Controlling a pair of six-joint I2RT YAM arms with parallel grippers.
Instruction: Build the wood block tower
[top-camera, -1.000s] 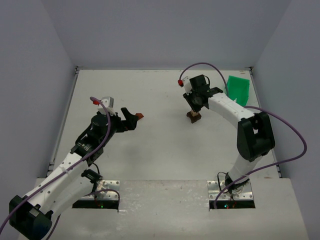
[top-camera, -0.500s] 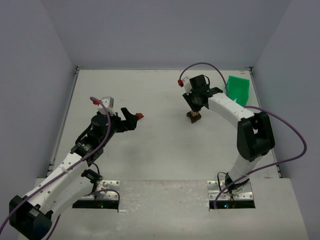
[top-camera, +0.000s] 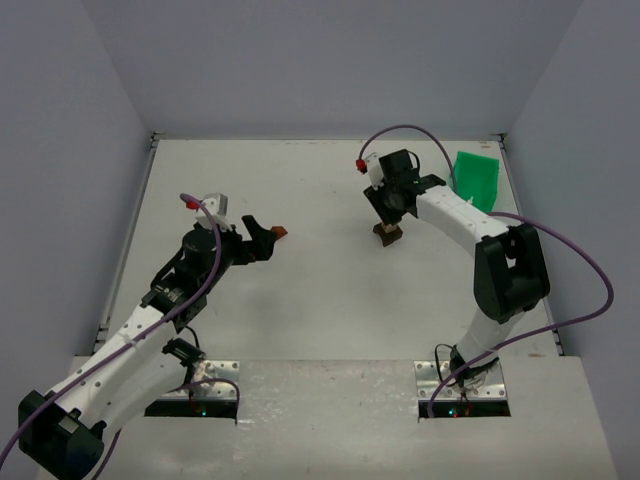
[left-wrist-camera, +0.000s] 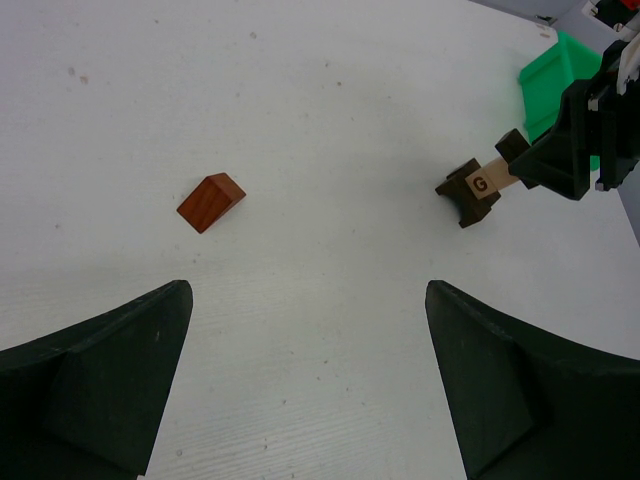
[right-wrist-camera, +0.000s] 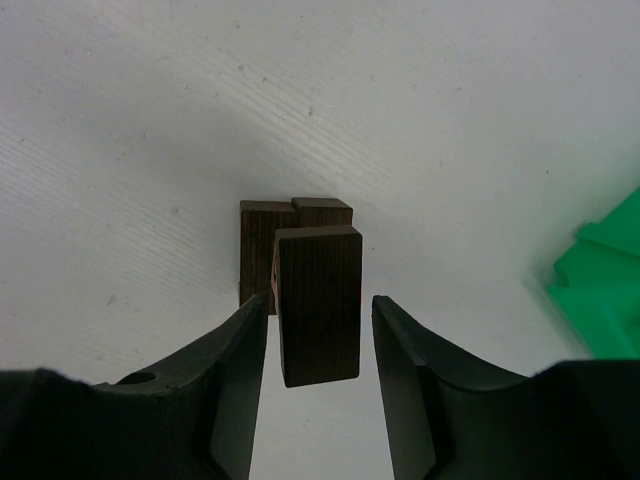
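Wood block tower is seen on the desk, right under the right tool. A long block is framed by its fingers, long side pointing away; whether it is squeezed cannot be told. The red block is found just right of the wide-open left tool.

The wedge block is reddish-brown, the lettered block tan, the bin green.
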